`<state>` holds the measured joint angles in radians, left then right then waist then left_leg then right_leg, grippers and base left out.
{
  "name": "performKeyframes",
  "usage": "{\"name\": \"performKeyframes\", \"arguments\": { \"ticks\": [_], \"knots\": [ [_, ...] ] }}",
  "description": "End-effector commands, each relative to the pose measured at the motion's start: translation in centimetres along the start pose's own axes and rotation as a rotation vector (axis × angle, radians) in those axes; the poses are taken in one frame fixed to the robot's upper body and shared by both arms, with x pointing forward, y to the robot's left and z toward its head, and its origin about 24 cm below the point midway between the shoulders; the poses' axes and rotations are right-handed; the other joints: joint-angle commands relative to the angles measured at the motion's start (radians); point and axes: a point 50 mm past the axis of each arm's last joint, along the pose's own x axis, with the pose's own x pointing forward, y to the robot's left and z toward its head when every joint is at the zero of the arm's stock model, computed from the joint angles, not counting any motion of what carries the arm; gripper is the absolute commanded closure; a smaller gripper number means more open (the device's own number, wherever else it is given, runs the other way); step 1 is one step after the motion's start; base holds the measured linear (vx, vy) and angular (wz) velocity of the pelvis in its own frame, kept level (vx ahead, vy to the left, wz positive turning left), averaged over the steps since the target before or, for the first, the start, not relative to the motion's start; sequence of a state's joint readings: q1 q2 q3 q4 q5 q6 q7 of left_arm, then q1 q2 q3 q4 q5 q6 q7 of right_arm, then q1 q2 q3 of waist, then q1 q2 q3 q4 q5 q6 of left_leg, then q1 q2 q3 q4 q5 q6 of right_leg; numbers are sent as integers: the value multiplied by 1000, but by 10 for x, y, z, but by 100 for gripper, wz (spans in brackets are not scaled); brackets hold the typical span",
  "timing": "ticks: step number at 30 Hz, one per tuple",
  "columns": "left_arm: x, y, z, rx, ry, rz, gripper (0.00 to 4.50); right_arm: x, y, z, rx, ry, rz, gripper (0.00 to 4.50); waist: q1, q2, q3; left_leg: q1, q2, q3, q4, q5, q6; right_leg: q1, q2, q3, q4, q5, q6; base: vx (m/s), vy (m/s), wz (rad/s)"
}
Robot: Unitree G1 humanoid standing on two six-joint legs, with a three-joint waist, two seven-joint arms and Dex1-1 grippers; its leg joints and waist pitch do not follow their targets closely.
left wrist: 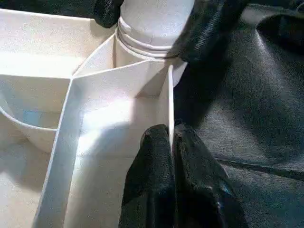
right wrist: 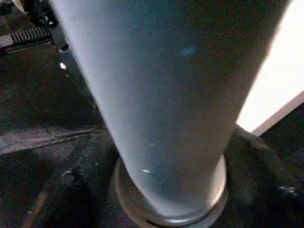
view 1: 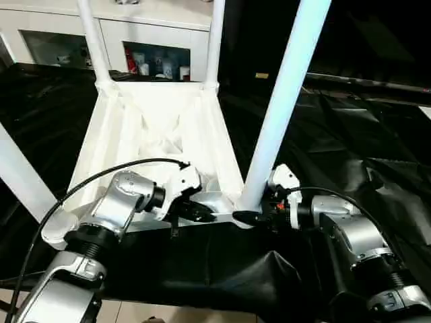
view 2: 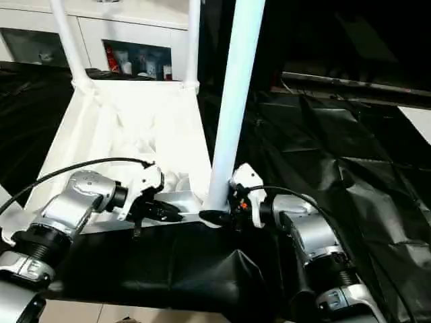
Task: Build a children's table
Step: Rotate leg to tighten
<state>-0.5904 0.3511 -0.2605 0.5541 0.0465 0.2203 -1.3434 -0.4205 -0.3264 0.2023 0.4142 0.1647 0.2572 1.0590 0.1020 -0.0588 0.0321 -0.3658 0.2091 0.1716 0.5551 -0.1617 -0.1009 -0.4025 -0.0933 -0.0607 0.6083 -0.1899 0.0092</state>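
Note:
The children's table lies upside down: its white tabletop (view 1: 155, 121) shows its ribbed underside, and the legs stand up from the corner sockets. My left gripper (left wrist: 171, 135) is shut on the thin near rim wall of the tabletop, close to the near right corner. My right gripper (view 1: 252, 214) sits at the base of the near right leg (view 1: 283, 101), one black finger (left wrist: 209, 28) on each side of the tube just above its socket, pressed against it. That leg (right wrist: 161, 95) rises close in front of the right wrist camera.
The tabletop rests on a work table draped in black plastic (view 1: 350, 148), whose folds bunch up in front of my arms. Other legs stand at the far left (view 1: 93, 40), far right (view 1: 214, 40) and near left (view 1: 20, 175). A white cabinet (view 1: 161, 27) is behind.

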Motion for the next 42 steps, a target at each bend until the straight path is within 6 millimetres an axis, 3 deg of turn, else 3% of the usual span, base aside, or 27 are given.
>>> {"name": "performKeyframes", "arguments": {
  "ticks": [1,7,11,12,15,18,20,26,31,32,35,37,41,42],
  "knots": [
    [18,-11,7,-2,-94,-95,450,12,13,-4,12,17,88,141,-1,-4,-44,6,22,5,-62,-243,39,42,-45,38,-78,-232,-182,0,0,0],
    [17,-11,6,-8,-93,-82,450,13,15,-6,22,13,76,180,0,-4,-45,7,22,5,-61,-240,37,43,-45,38,-76,-222,-182,0,0,0],
    [22,-4,7,-10,-94,4,450,19,8,-9,31,2,-48,184,-1,-3,-44,6,20,5,-62,-248,33,43,-44,37,-78,-235,-180,0,0,0],
    [28,3,8,-14,-76,97,450,25,-1,-12,48,13,-178,185,-4,-3,-40,5,19,5,-65,-276,22,38,-46,37,-85,-297,-168,0,0,0],
    [32,8,10,-25,-64,161,450,29,-6,-14,72,18,-260,186,-13,-4,-38,12,15,-3,-66,-342,-13,34,-53,34,-102,-479,-118,0,0,0],
    [45,19,19,-64,-67,303,450,43,-12,-12,173,-14,-413,186,-20,0,-33,18,12,-6,-66,-389,-12,24,-50,33,-116,-564,-83,0,0,0],
    [60,22,31,-88,-75,372,450,57,-14,-6,228,-45,-515,186,-19,-1,-37,18,11,-8,-65,-385,-18,25,-53,32,-115,-580,-75,0,0,0],
    [85,16,47,-40,-72,363,450,78,-14,5,217,-42,-672,186,-20,8,-42,14,10,-6,-68,-369,-11,25,-45,34,-109,-460,-94,0,0,0],
    [82,18,44,-43,-78,374,450,82,-11,10,221,-86,-628,186,-15,2,-43,8,11,-1,-67,-330,14,33,-44,36,-101,-383,-110,0,0,0],
    [81,18,43,-47,-84,366,450,81,-12,9,228,-89,-622,130,-15,3,-43,8,11,-1,-67,-326,15,33,-44,36,-100,-382,-110,0,0,0],
    [72,17,38,-43,-107,318,450,70,-18,7,225,-96,-588,117,-15,3,-43,8,12,-1,-68,-326,20,34,-45,36,-102,-391,-112,0,0,0],
    [67,13,34,-12,-108,259,450,64,-18,5,179,-86,-525,73,-16,3,-42,4,13,-3,-71,-329,24,38,-45,35,-102,-393,-111,0,0,0],
    [57,8,25,1,-105,171,450,50,-14,2,123,-76,-385,69,-12,3,-43,7,17,1,-68,-308,35,37,-45,39,-97,-339,-129,0,0,0],
    [54,7,24,2,-108,145,450,46,-12,2,104,-77,-331,69,-9,2,-43,5,18,1,-68,-300,42,43,-45,37,-95,-316,-136,0,0,0]
  ]
}}
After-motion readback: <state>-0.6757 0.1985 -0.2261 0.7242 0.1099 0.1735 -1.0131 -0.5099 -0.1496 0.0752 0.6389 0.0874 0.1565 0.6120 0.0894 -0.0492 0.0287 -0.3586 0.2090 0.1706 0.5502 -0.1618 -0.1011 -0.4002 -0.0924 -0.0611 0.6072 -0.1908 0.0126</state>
